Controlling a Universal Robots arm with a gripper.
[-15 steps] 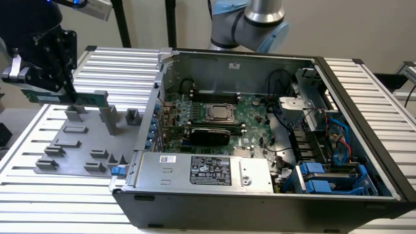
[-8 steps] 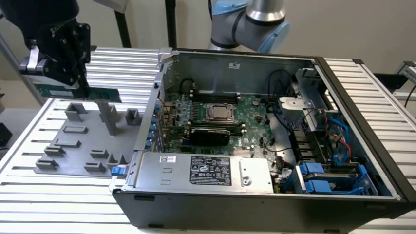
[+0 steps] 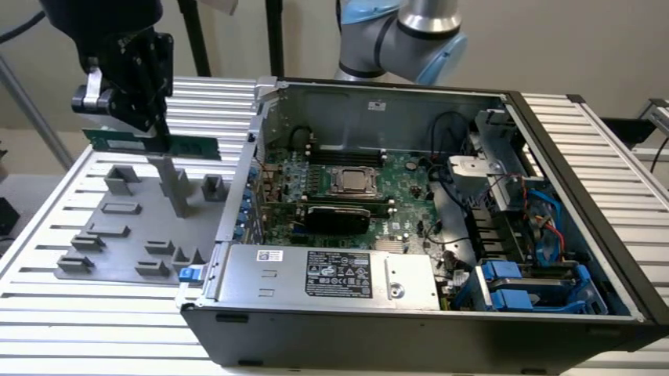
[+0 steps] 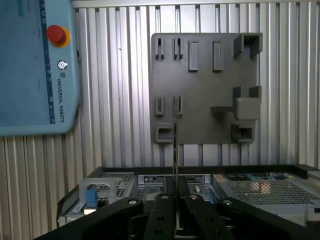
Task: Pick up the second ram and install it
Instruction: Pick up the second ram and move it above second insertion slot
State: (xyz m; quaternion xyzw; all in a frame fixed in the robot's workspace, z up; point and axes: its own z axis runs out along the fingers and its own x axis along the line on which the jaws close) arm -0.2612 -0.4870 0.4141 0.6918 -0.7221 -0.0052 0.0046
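Note:
The second ram [image 3: 193, 146], a long green stick, hangs level above the grey holder plate [image 3: 125, 227] at the exterior view's left. My gripper [image 3: 150, 131] is shut on its middle from above. In the wrist view the ram [image 4: 175, 145] shows edge-on as a thin line running out from between my fingers [image 4: 165, 210], with the holder plate [image 4: 200, 85] beyond it. The open computer case [image 3: 418, 204] lies to the exterior view's right of the ram. Its motherboard [image 3: 403, 184] carries the silver processor [image 3: 356, 182] and memory slots [image 3: 282, 176] near the case's left wall.
A black expansion card [image 3: 334, 213] and the silver power supply [image 3: 334, 274] sit inside the case, with cables and blue drive bays [image 3: 533, 286] on its right. Upright grey posts [image 3: 172, 184] stand on the holder plate. A teach pendant [image 4: 35, 65] lies on the slatted table.

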